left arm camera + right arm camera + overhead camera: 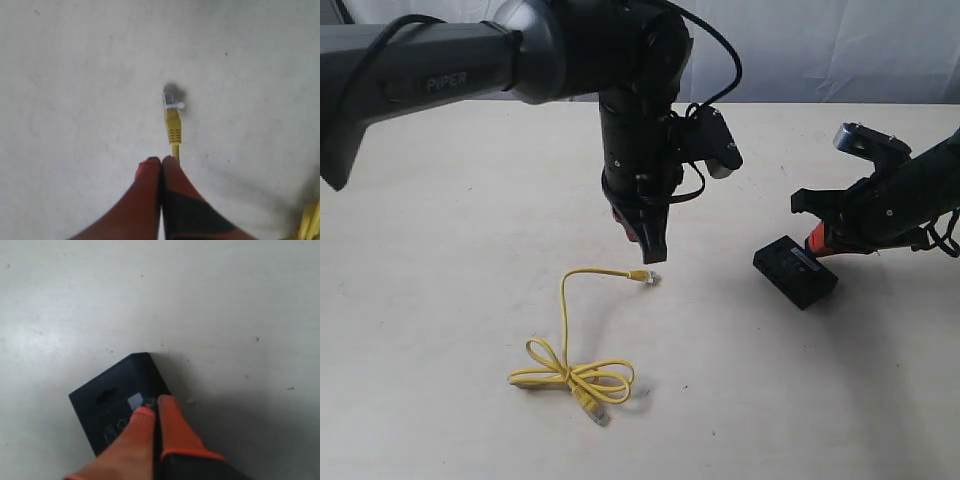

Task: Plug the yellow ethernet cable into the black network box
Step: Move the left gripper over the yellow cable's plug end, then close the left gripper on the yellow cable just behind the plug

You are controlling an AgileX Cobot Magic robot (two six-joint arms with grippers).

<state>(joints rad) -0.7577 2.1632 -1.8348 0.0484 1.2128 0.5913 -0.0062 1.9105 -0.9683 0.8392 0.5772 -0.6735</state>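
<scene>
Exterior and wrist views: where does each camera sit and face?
Exterior: off the robot, looking down on the table; both arms show, left gripper above the yellow ethernet cable, right gripper at the black network box.
Left wrist: on the left arm, facing down past its shut fingers at the cable's plug.
Right wrist: on the right arm, facing down past its shut fingers at the box.
Exterior and left wrist share the plug.

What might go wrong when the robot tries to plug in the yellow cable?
1. The left gripper is shut, and the yellow ethernet cable lies on the table below its fingertips, not between them, so it may lift away with nothing.
2. The rest of the cable is bundled in loops; pulling could drag the bundle along.
3. The right gripper only rests shut on the black network box, so the box might slide when pushed.
</scene>
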